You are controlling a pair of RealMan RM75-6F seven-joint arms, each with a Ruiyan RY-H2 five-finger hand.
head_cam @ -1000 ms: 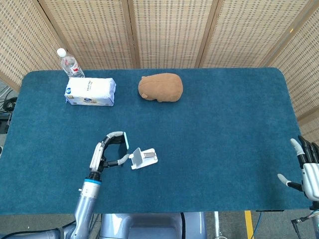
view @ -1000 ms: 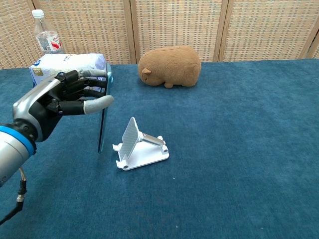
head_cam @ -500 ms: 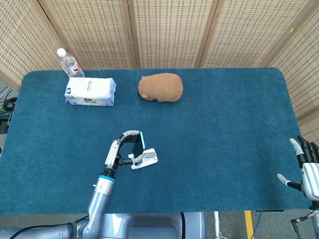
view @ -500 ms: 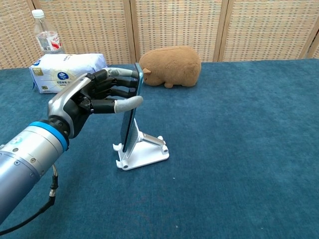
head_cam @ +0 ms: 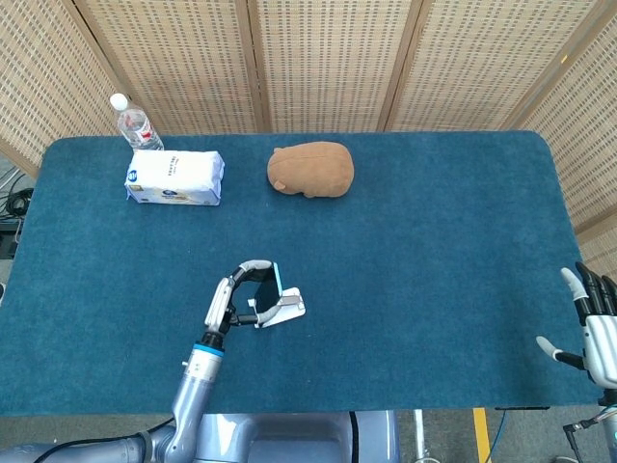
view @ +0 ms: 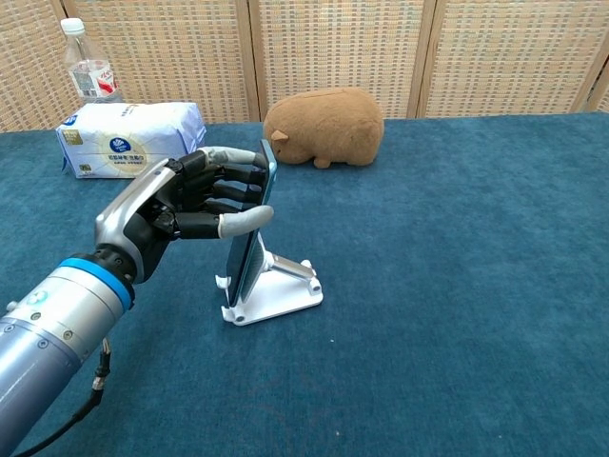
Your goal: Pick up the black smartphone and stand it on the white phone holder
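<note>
My left hand (view: 181, 202) (head_cam: 234, 295) grips the black smartphone (view: 255, 224) (head_cam: 264, 289) by its upper part, thumb on the near side edge and fingers on the far side edge. The phone is upright, seen edge-on with a teal rim, and leans against the back of the white phone holder (view: 282, 291) (head_cam: 285, 307); its lower edge is down at the holder's base. My right hand (head_cam: 596, 326) hangs open past the table's right front corner, seen only in the head view.
A brown plush toy (view: 325, 127) lies at the back centre. A white tissue pack (view: 130, 138) and a clear water bottle (view: 88, 69) stand at the back left. The blue cloth table (view: 457, 286) ends against wicker screens behind.
My left hand carried the phone rightward from beside the holder onto it, then lowered it slightly so it leans on the holder's back. The right hand stayed still.
</note>
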